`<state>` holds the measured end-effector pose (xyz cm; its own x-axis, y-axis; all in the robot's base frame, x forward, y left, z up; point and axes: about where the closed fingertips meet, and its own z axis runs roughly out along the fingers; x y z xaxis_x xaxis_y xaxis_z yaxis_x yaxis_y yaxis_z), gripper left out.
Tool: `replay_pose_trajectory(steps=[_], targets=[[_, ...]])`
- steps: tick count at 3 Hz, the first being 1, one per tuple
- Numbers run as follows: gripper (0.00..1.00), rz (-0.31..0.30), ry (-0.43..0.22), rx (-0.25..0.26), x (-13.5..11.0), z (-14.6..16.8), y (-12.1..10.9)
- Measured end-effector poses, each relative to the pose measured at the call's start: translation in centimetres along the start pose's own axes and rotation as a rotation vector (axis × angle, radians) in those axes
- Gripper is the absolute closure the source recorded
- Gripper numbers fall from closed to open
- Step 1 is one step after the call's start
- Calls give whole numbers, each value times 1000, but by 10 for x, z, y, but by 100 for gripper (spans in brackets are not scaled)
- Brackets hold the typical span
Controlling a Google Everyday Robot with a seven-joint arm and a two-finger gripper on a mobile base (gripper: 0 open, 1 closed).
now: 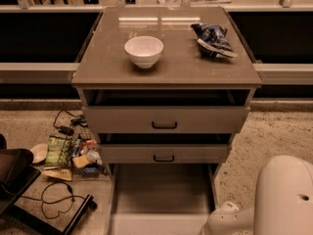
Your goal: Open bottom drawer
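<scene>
White arm shell (286,199): nearest item, filling the lower right corner; a smaller white link (222,222) reaches from it toward the lower edge, just right of the drawer tray.
Gripper: out of view, so whether the jaws are apart or together cannot be told.
Bottom drawer (164,190): pulled far out from the foot of the desk; its plain grey-beige tray lies open to view and runs down to the lower edge, where its front and handle are cut off.
Floor, left: a black object (12,175), looped black cable (54,199), snack packets (58,151) and a small white dish (38,152) lie beside the desk on speckled flooring.
Middle drawer (164,153): directly above the tray, black bar handle at centre, a dark gap showing above its front.
Top drawer (164,119): the tallest front, black handle at centre, also standing forward with a dark opening above.
Desk (107,67): smooth grey-beige top.
White bowl (144,50): upright, left of centre on the desk.
Blue snack bag (212,39): crumpled, toward the far right corner, well apart from the bowl.
</scene>
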<state>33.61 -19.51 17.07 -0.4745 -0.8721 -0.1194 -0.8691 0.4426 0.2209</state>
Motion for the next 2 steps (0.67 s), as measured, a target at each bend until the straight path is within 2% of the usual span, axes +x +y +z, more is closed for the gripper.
replay_pose_trajectory(steps=[1,2], targets=[[0,-77,18,-32,-13,-33,5],[0,-159,47,-54,-21,-98,23]])
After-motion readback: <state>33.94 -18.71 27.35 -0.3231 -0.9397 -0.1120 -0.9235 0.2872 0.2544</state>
